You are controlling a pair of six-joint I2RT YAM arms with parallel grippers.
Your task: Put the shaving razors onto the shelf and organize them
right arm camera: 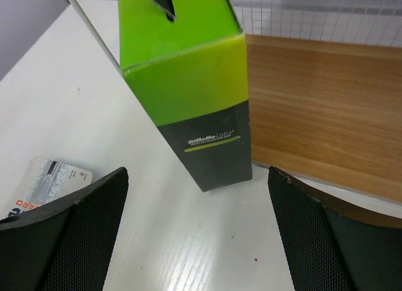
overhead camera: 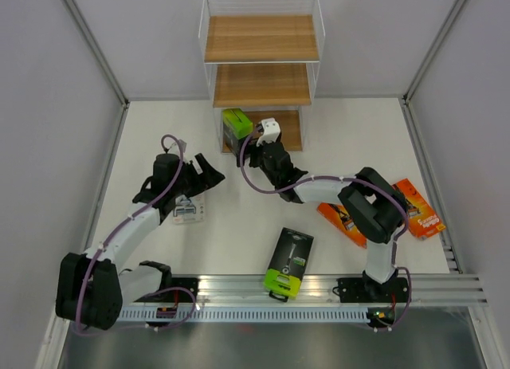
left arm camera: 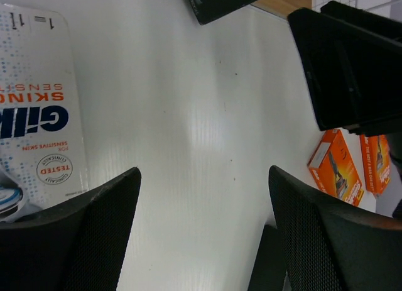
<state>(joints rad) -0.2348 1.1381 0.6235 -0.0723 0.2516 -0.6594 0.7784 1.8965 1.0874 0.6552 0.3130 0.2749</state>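
Note:
One black razor pack with a lime-green end [overhead camera: 237,127] stands upright on the table at the left front of the shelf's [overhead camera: 261,39] bottom board; the right wrist view shows it [right arm camera: 195,96] just beyond my fingers. My right gripper [overhead camera: 249,148] [right arm camera: 198,178] is open and empty right in front of it. My left gripper [overhead camera: 213,171] [left arm camera: 204,178] is open and empty over bare table, beside the clear-and-blue blister pack [overhead camera: 188,210] [left arm camera: 34,109]. A second black-and-green pack [overhead camera: 288,261] lies at the front. Two orange packs [overhead camera: 418,210] [overhead camera: 341,217] lie at the right.
The shelf's upper boards hold nothing. A metal rail [overhead camera: 446,285] carries the arm bases along the near edge. Grey walls close in the left and right sides. The right arm's forearm [overhead camera: 319,186] crosses the table's middle.

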